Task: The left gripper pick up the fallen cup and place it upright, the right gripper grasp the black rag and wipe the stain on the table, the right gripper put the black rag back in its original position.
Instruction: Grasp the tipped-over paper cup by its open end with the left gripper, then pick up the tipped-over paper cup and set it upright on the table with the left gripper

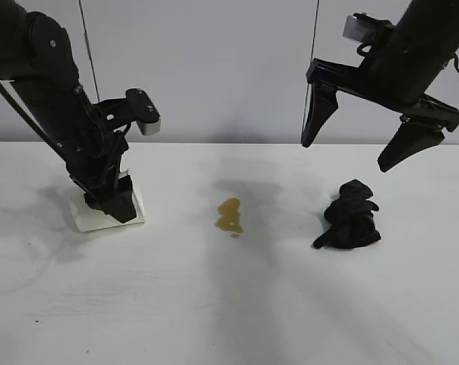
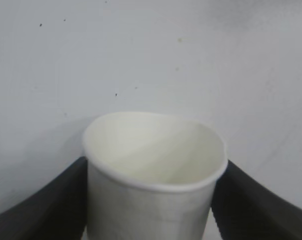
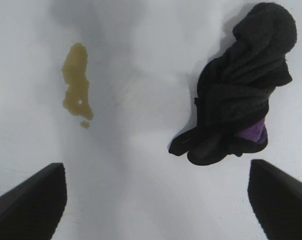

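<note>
Your left gripper [image 1: 112, 201] is pinching the cup [image 1: 108, 213] low at the table's [image 1: 229, 304] left side; its fingers [image 2: 46, 200] are pressing both cup walls [image 2: 151, 200], the mouth squeezed slightly oval. Your right gripper [image 1: 362, 141] is hanging spread wide in the air above the black rag [image 1: 349, 216], touching nothing. The stain [image 1: 229, 216] is sitting mid-table, between cup and rag.
</note>
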Controlling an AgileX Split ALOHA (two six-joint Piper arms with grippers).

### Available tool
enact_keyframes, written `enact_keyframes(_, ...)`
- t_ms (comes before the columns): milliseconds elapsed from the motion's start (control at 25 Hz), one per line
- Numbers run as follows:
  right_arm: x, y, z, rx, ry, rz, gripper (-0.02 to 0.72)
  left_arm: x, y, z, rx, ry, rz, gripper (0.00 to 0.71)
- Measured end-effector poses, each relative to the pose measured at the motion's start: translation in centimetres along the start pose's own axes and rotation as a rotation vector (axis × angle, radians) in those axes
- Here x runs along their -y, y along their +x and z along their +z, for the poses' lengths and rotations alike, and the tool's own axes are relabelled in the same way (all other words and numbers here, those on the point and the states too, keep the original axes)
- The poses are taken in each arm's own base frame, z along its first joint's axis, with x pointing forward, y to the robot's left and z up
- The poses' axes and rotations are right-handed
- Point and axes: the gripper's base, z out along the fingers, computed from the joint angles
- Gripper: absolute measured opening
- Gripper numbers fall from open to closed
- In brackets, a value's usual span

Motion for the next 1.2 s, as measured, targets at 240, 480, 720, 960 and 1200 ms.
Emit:
enact_keyframes(240, 0.0, 0.0, 0.0, 0.0, 0.0, 0.0, 0.683, 0.2, -1.4, -1.6, 0.12, 0.028, 0.028, 0.465)
enact_keyframes(480, 0.0, 0.0, 0.0, -0.001, 0.0, -0.001, 0.683, -0.4, -1.7, -4.9, 0.367, 0.168, 0.026, 0.465)
enact_keyframes(720, 0.0, 0.0, 0.0, -0.001, -0.001, 0.0, 0.683, -3.1, 1.6, -7.7, 0.645, 0.319, -0.04, 0.465)
enact_keyframes(960, 0.0, 0.0, 0.0, -0.001, -0.001, 0.0, 0.683, -3.0, 3.3, -8.0, 0.868, 0.284, -0.04, 0.465)
enact_keyframes(1200, 0.0, 0.0, 0.0, -0.001, -0.001, -0.002, 0.683, -0.2, 5.4, -5.9, 0.977, 0.19, -0.049, 0.465)
